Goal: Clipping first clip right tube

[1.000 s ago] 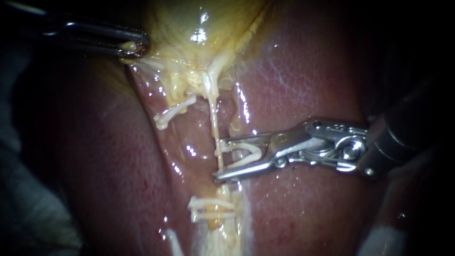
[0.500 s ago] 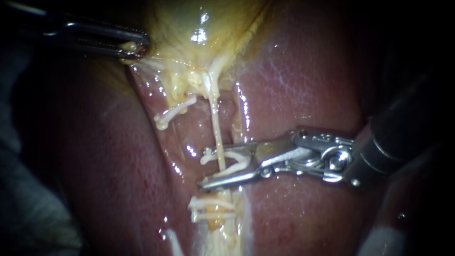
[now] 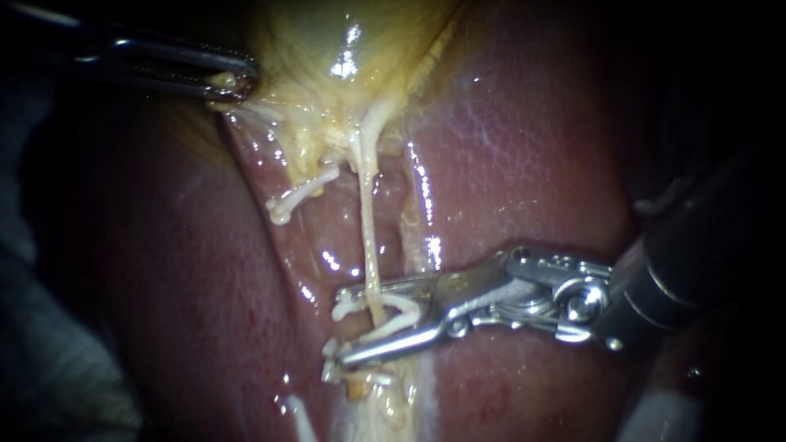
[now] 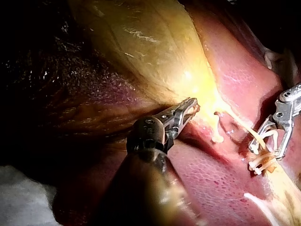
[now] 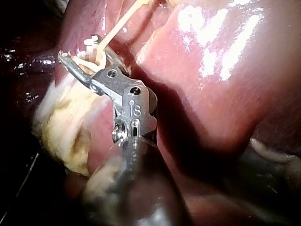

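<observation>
The right tube (image 3: 367, 233) is a thin pale strand running from the yellow gallbladder (image 3: 344, 49) down across the liver (image 3: 524, 147). My right instrument (image 3: 342, 326) comes in from the right. Its jaws stand apart, holding a white clip (image 3: 395, 314) whose legs straddle the tube. The same clip (image 5: 89, 60) and tube (image 5: 117, 26) show in the right wrist view at the jaws (image 5: 83, 62). My left instrument (image 3: 231, 82) is shut on gallbladder tissue at upper left; in the left wrist view its jaws (image 4: 190, 109) grip the yellow fold.
A white clip (image 3: 296, 196) sits on a short tube to the left of the right tube. More white clips (image 3: 337, 372) lie just below my right instrument's lower jaw, partly hidden by it. Fatty yellow tissue (image 5: 66, 132) lies beside the right instrument's shaft.
My right instrument has moved left and down along the tube, so the tube now lies deep between the clip's legs, close above the lower clips. The left instrument has held still.
</observation>
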### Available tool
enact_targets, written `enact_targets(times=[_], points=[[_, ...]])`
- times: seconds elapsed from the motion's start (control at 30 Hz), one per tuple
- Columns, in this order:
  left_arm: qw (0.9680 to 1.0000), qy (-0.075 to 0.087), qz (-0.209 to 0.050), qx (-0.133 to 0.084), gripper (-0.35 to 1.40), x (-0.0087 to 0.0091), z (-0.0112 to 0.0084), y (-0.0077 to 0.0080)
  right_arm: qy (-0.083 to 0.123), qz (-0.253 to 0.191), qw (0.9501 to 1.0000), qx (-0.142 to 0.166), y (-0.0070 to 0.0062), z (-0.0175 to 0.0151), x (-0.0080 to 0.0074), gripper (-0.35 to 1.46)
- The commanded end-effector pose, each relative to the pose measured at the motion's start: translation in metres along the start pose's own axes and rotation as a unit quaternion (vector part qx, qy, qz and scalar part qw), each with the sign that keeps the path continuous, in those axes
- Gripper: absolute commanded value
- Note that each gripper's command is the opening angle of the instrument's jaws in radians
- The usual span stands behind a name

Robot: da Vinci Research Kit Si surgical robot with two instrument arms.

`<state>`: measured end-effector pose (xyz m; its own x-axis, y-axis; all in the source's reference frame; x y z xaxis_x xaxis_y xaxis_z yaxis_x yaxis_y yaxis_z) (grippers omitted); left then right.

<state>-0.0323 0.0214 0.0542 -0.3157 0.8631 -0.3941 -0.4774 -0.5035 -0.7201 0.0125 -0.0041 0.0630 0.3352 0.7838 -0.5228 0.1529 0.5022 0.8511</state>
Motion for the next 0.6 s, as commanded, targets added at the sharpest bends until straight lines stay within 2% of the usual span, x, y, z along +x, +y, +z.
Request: enact_targets(times=[0.03,0.2,0.6], points=[[1.0000,0.000,0.000,0.000,-0.35,0.0000,0.0000,0.0000,-0.002,0.000,1.0000,0.003,0.0000,-0.0001,0.0001,0.34],[1.0000,0.000,0.000,0.000,-0.35,0.0000,0.0001,0.0000,-0.001,0.001,1.0000,0.003,-0.0001,-0.0003,0.0006,0.23],[1.0000,0.000,0.000,0.000,-0.35,0.0000,0.0001,0.0000,0.009,0.007,0.9998,-0.015,-0.0003,-0.0007,0.0004,-0.16]])
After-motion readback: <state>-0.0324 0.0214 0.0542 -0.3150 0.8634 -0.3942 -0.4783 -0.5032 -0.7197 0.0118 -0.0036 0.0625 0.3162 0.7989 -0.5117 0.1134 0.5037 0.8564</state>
